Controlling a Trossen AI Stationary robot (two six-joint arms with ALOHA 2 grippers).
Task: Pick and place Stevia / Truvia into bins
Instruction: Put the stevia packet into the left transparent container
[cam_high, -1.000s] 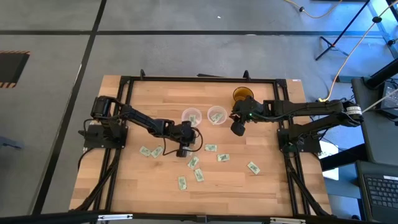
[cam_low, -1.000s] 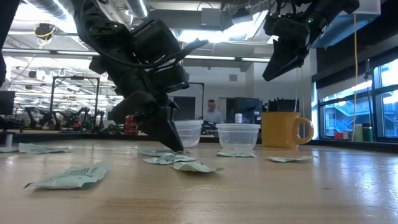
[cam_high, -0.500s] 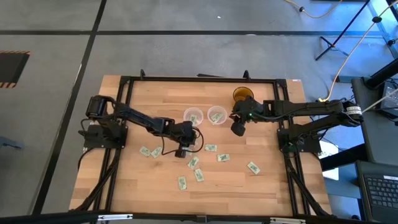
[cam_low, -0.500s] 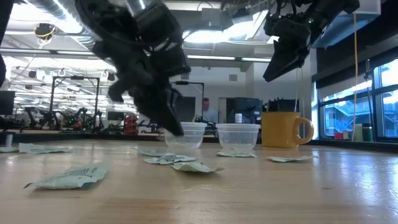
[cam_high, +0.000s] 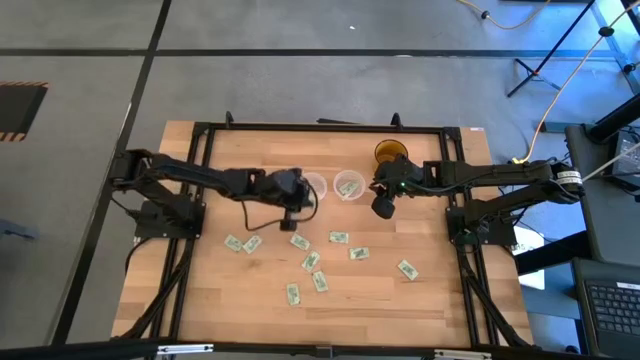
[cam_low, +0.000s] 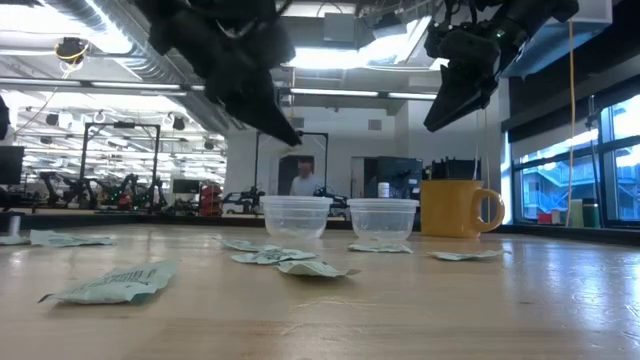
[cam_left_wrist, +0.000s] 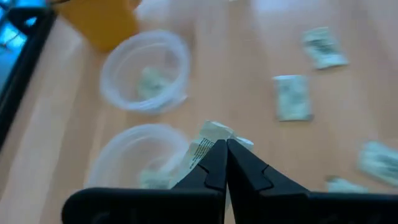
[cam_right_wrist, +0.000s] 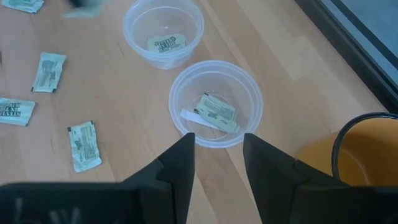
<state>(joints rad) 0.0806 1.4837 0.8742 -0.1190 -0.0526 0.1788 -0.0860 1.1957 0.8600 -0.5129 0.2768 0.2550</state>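
Several pale green and white sachets (cam_high: 310, 261) lie flat on the wooden table. Two clear cups stand side by side at the far middle: the left cup (cam_high: 313, 186) and the right cup (cam_high: 348, 186). Each has a sachet lying in it (cam_right_wrist: 166, 42) (cam_right_wrist: 214, 112). My left gripper (cam_high: 291, 203) is raised above the table just left of the left cup and is shut on a sachet (cam_left_wrist: 208, 140). My right gripper (cam_high: 382, 206) hangs open and empty, high above the table, to the right of the right cup (cam_right_wrist: 216, 102). My left gripper pinches one sachet between its two fingertips (cam_left_wrist: 219, 163), at one end of it (cam_left_wrist: 200, 150). The rest of the sachet sticks out past the fingertips. It is lifted clear of the table, beside the nearer cup's rim (cam_left_wrist: 146, 158).
An amber cup with a handle (cam_high: 390, 152) stands at the far right, behind my right gripper. Black frame rails (cam_high: 320, 128) run along the table's edges. Loose sachets lie across the middle and near part of the table (cam_high: 406, 269). A person stands in the room beyond (cam_low: 303, 180).
My left gripper has risen from the table, staying shut, and has gone toward the far edge, up to the left cup. The sachet it holds has been lifted clear of the table. My right gripper has kept still.
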